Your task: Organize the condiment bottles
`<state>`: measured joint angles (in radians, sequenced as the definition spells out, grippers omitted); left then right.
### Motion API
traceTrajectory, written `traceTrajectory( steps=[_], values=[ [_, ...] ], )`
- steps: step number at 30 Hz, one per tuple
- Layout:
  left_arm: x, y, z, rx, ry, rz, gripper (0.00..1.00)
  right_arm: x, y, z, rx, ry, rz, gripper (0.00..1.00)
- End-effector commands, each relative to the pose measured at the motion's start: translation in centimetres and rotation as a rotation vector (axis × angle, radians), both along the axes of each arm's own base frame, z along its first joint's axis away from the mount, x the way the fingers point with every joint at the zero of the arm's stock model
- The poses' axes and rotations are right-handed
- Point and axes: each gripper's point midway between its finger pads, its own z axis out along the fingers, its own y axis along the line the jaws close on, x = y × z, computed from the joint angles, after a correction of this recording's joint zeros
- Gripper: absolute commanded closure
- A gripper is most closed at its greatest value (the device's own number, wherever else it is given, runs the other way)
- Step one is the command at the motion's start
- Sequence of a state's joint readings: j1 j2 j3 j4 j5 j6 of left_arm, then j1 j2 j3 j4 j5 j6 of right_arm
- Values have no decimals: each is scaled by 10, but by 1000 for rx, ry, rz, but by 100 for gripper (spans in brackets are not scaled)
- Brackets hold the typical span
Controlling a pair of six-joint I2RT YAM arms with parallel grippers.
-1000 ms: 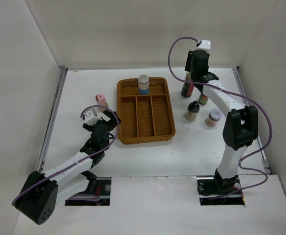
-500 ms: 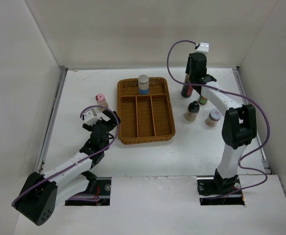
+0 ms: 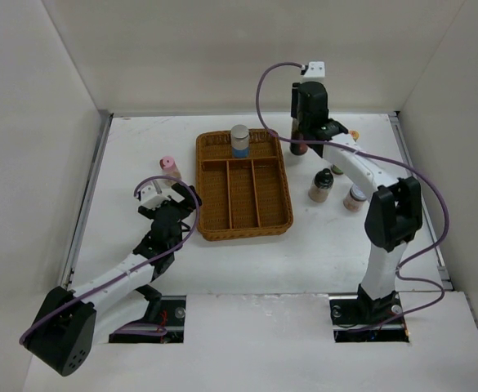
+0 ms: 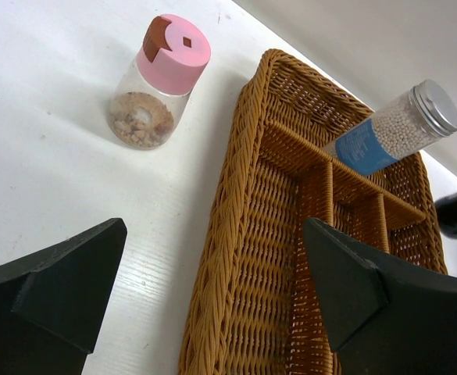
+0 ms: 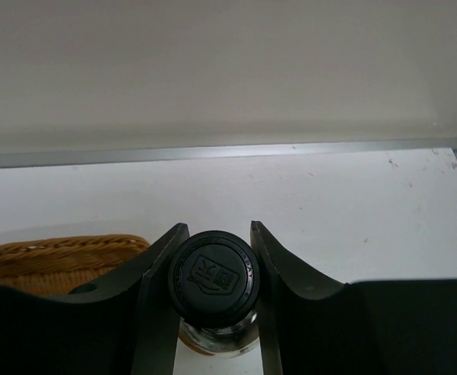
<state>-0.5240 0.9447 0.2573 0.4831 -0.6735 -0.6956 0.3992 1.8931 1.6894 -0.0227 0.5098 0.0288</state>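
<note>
The right claw (image 5: 215,234) pinches the tall dark bottle (image 5: 212,275) by its black cap, just beside the far right corner of the tray (image 3: 202,188). The left claw (image 4: 212,234) is spread wide near the pink-lidded jar (image 4: 156,86) on the desk (image 4: 48,156).

A grey-lidded, blue-labelled jar (image 3: 239,140) stands in the far compartment of the tray (image 3: 199,189); a pink-lidded jar (image 4: 159,86) stands on the table (image 3: 136,143) left of it. The right fingers (image 5: 159,301) clamp the tall dark bottle (image 5: 213,280) by its black cap, while a short dark bottle (image 3: 321,185) and white-lidded jar (image 3: 355,197) stand right of the tray.
</note>
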Motion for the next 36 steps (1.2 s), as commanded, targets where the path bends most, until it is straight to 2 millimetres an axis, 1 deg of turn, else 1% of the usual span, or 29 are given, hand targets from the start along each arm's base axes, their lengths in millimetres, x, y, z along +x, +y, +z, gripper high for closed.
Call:
traceTrajectory(
  steps=[1, 5, 9, 12, 15, 17, 20, 22, 26, 28, 31, 33, 35, 36],
  values=[
    [3, 0, 9, -27, -38, 4, 0, -11, 26, 127, 107, -301, 40, 80],
    [2, 1, 11, -31, -45, 7, 0, -11, 54, 141, 117, -330, 87, 80],
    [2, 2, 10, -30, -43, 9, 0, -9, 74, 152, 128, -356, 122, 80],
    [2, 2, 11, -32, -46, 9, 0, -9, 92, 148, 136, -353, 157, 79],
    [1, 3, 11, -32, -46, 10, 0, -4, 109, 128, 139, -327, 183, 79],
    [1, 3, 13, -37, -56, 12, 0, 0, 119, 111, 135, -301, 192, 79],
    [1, 4, 11, -33, -49, 12, 0, 8, 129, 87, 152, -280, 197, 80],
    [1, 4, 12, -35, -51, 13, 0, 11, 132, 72, 159, -266, 192, 80],
    [1, 6, 11, -33, -49, 18, 0, 7, 134, 58, 173, -262, 194, 80],
    [1, 6, 13, -36, -54, 19, 0, 3, 135, 47, 168, -244, 196, 78],
    [2, 5, 10, -30, -44, 16, 0, 0, 134, 27, 171, -211, 194, 67],
    [3, 4, 8, -28, -40, 16, 0, -2, 133, 17, 170, -192, 192, 60],
    [3, 4, 9, -29, -41, 16, 0, -5, 131, 15, 180, -185, 191, 49],
    [3, 5, 9, -29, -42, 19, 0, -8, 130, 19, 187, -189, 190, 44]
  ],
)
